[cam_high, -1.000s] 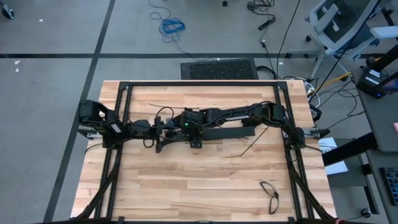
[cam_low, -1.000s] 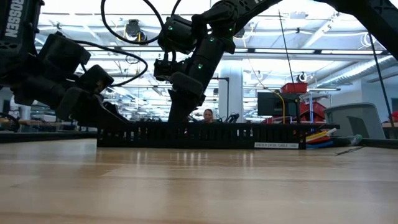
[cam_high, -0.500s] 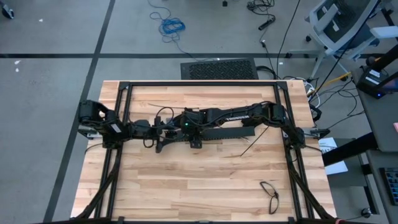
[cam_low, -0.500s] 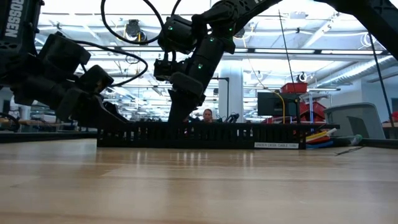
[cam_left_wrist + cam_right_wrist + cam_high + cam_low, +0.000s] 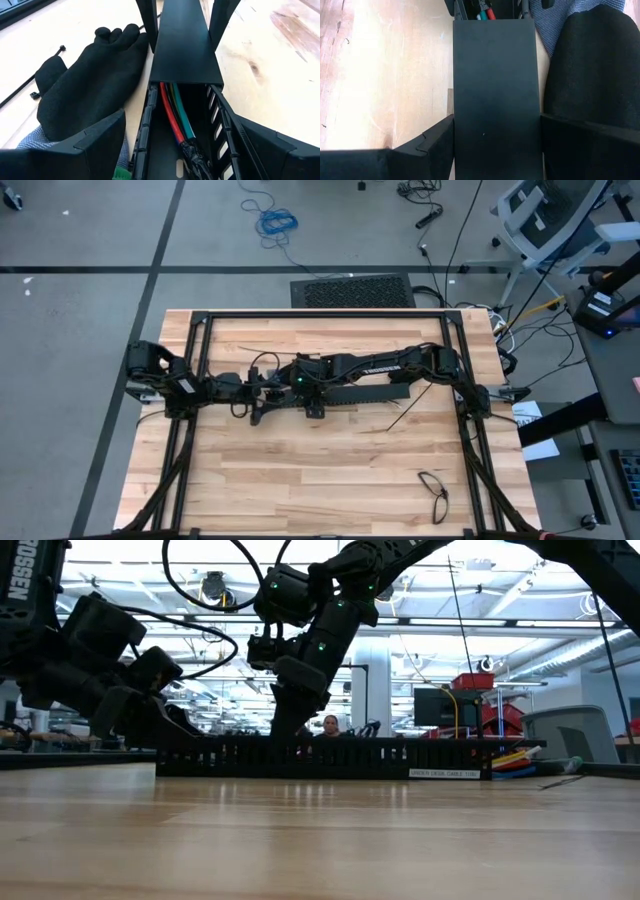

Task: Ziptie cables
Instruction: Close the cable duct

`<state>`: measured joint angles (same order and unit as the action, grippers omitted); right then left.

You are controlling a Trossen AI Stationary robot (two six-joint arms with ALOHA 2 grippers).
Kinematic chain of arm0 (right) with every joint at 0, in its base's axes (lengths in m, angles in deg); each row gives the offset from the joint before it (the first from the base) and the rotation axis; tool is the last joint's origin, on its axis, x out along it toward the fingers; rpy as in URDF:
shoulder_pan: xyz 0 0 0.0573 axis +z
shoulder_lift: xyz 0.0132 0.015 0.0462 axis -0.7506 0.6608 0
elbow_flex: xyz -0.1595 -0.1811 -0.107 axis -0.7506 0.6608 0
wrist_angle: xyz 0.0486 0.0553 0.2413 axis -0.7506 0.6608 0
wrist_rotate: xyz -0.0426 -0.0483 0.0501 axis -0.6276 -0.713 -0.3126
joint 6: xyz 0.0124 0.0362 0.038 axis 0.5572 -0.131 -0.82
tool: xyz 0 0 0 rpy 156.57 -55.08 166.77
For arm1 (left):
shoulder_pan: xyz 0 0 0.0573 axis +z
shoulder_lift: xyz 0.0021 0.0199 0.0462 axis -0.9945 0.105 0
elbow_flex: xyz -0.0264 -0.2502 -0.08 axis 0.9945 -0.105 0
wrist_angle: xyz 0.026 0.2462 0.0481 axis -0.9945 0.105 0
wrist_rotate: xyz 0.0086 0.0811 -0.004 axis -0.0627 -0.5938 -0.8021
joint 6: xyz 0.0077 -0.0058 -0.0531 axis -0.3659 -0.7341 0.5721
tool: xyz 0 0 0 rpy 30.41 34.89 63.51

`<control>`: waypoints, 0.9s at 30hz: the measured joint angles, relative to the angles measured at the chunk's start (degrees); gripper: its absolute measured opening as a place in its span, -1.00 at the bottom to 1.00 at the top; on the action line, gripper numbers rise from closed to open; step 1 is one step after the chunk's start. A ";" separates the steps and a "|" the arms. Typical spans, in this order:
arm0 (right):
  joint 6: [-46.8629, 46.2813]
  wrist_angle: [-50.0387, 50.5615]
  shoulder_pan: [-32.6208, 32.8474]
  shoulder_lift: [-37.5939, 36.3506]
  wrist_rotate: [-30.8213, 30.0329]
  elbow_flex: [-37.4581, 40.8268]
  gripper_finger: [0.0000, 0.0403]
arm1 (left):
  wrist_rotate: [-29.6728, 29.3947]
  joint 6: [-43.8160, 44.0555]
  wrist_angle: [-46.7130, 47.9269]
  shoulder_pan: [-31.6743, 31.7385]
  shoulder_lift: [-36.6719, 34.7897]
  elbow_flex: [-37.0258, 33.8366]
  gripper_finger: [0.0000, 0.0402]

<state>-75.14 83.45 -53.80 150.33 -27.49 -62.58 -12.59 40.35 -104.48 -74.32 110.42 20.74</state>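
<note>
We look down on a wooden table framed by a dark rig, and both of our arms reach in to meet near its middle, over a long black slotted cable tray that lies flat on the wood. Seen level across the table, the tray runs crosswise with both arms coming down onto its left portion. A flat black cover sits on top of part of the tray. Our right gripper straddles that cover, its fingers spread and standing just beside the cover's two long edges. Our left gripper is at the uncovered end of the tray, its fingers spread wide to either side of the slotted walls; we cannot tell whether they press on the walls. A black work glove with a grey knit cuff lies on the wood just beside the tray, on one side of it. The cables lie inside the tray, running lengthwise and disappearing under the cover: we make out a red one and a teal-green one side by side, with darker ones around them. A thin black ziptie lies on the table beyond the glove. Well apart, near the table's front right corner, a pair of glasses rests on the wood.
</note>
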 joint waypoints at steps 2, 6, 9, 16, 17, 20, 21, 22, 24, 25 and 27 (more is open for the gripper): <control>0.00 -0.01 0.00 0.00 0.00 0.00 0.20 | -0.09 -0.16 0.00 0.00 0.00 0.02 0.62; -0.03 0.00 -0.01 -0.01 -0.02 0.00 0.20 | -0.11 -0.26 -0.11 0.00 0.54 0.08 0.59; -0.12 -0.01 -0.01 -0.02 -0.13 0.00 0.20 | -0.09 -0.26 -0.12 0.00 2.24 0.76 0.52; -0.46 0.09 -0.03 -0.02 -0.23 0.00 0.20 | 0.10 0.11 -5.22 -0.02 6.27 2.27 0.40; -0.50 0.11 -0.03 -0.02 -0.22 0.00 0.20 | 0.07 0.12 -5.29 -0.02 6.27 2.27 0.40; -0.52 0.07 -0.03 -0.02 -0.24 0.00 0.20 | 0.07 0.25 -5.45 0.00 6.27 2.01 0.40; -0.50 0.04 -0.03 -0.02 -0.22 0.00 0.20 | 0.07 0.28 -5.48 0.00 6.27 1.86 0.40; -0.51 -0.01 -0.03 -0.02 -0.22 0.00 0.20 | 0.07 0.26 -5.59 0.00 6.27 1.63 0.40; -0.52 -0.10 -0.03 -0.02 -0.22 0.00 0.20 | 0.07 0.26 -5.63 0.00 6.27 1.36 0.40; -0.51 -0.10 -0.03 -0.02 -0.22 0.00 0.20 | 0.07 0.26 -5.62 0.00 6.27 1.27 0.40; -0.52 -0.09 -0.03 -0.02 -0.20 0.00 0.20 | 0.07 0.24 -5.57 0.00 6.27 1.20 0.40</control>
<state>-75.66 83.36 -53.83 150.31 -27.69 -62.58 -12.52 40.59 -110.05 -74.32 116.69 21.94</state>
